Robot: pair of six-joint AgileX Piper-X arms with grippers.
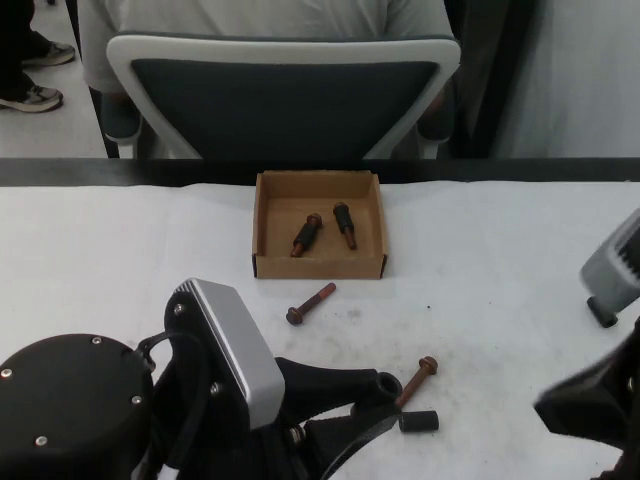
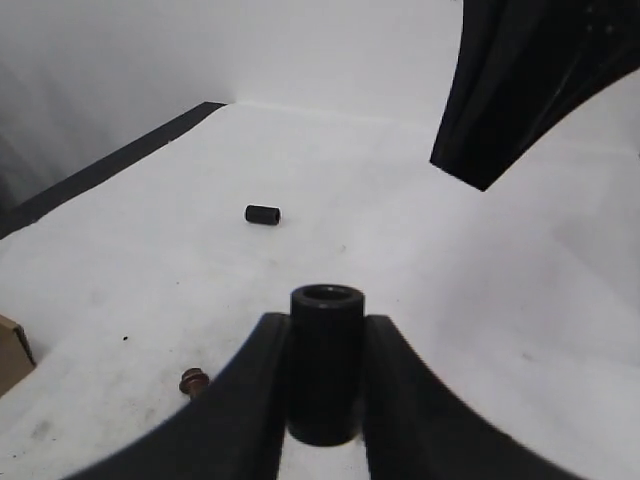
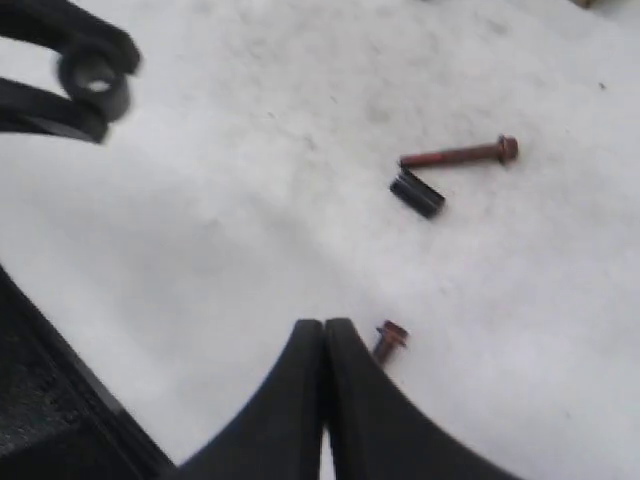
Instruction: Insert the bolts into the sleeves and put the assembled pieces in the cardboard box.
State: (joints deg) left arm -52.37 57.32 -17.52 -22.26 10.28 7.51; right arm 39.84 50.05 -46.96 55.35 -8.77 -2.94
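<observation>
My left gripper (image 2: pixel 325 385) is shut on a black sleeve (image 2: pixel 326 360), held upright above the white bench; the same sleeve (image 1: pixel 388 383) shows in the high view and the same sleeve (image 3: pixel 93 85) in the right wrist view. My right gripper (image 3: pixel 325 335) is shut. A rusty bolt head (image 3: pixel 390 337) shows right beside its fingertips, the shank hidden, but it is not held. A bolt (image 1: pixel 415 380) lies beside a loose sleeve (image 1: pixel 419 421). Another bolt (image 1: pixel 311 303) lies before the cardboard box (image 1: pixel 267 225), which holds two assembled pieces (image 1: pixel 307 235).
A further sleeve (image 1: pixel 601 316) lies at the right, by the right arm (image 1: pixel 590 410); it is the sleeve (image 2: pixel 262 214) far off in the left wrist view. A chair (image 1: pixel 285 95) stands behind the bench. Open bench lies to the left of the box.
</observation>
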